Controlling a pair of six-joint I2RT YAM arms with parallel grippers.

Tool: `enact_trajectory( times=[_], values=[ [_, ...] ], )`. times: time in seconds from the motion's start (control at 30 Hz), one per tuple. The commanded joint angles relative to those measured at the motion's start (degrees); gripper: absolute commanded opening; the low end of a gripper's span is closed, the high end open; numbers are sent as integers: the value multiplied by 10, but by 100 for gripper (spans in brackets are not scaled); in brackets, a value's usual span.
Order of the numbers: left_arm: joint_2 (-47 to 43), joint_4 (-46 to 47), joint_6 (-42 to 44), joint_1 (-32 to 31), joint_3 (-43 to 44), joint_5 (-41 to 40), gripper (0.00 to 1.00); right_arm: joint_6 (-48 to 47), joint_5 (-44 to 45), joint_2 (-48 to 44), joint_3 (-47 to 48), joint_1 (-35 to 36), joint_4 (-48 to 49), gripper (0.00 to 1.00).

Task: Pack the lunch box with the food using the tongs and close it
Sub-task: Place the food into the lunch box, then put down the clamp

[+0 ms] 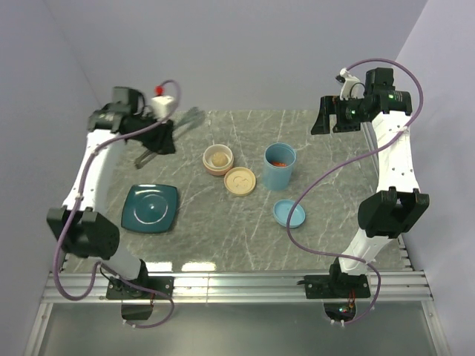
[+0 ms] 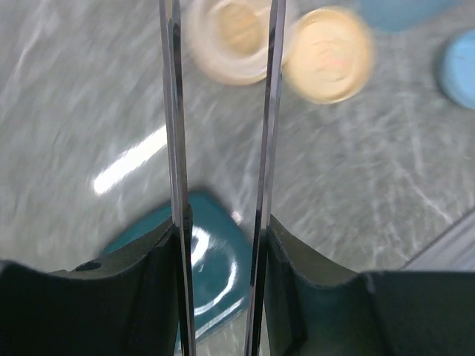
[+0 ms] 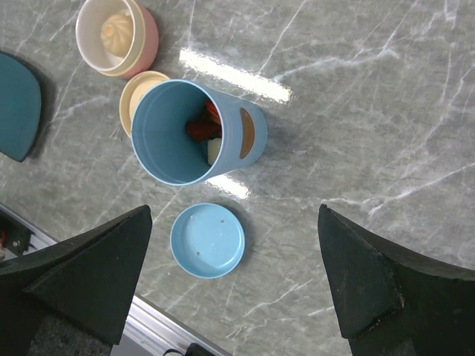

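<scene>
Entry 1, left gripper point(image 2: 223, 245): clamped on the tongs point(image 2: 174, 111), whose 2 arms run forward from it.
Entry 2, right gripper point(image 3: 231, 222): jaws wide apart, empty. The food point(image 3: 202, 130) sits beneath it in the blue cup point(image 3: 252, 137) and pink bowl point(image 3: 145, 37).
I judge packing done; putting the tongs down comes next.

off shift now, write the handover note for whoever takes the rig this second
Left gripper: shut on the tongs, at the left rear.
Right gripper: open, empty, at the right rear.
Food: pale bun in the pink bowl; red pieces in the blue cup. Teal plate looks bare.
Done: food appears packed.
Left: beige lid and blue lid lie on the table; fit both.
</scene>
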Motion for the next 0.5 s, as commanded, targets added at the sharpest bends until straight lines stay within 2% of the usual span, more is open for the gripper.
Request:
enact_trajectory(
  times=[0.0,0.03,0.13,0.27,0.47],
  values=[
    [-49,58,-30,71,-90,3,45,-7,-16,-12,-7,-5,7,100],
    [-65,69,-36,105,-110,-2,45,-7,-17,-12,-9,-5,8,100],
    [-103,127,-66,153,-198,-37,45,-8,-17,-14,-14,-5,9,100],
    [-129,178,-69,169,-314,-78,46,-10,-17,-17,-18,-5,9,100],
    [-117,225,-74,170,-409,-106,47,-12,-15,-21,-30,-6,12,100]
  ],
)
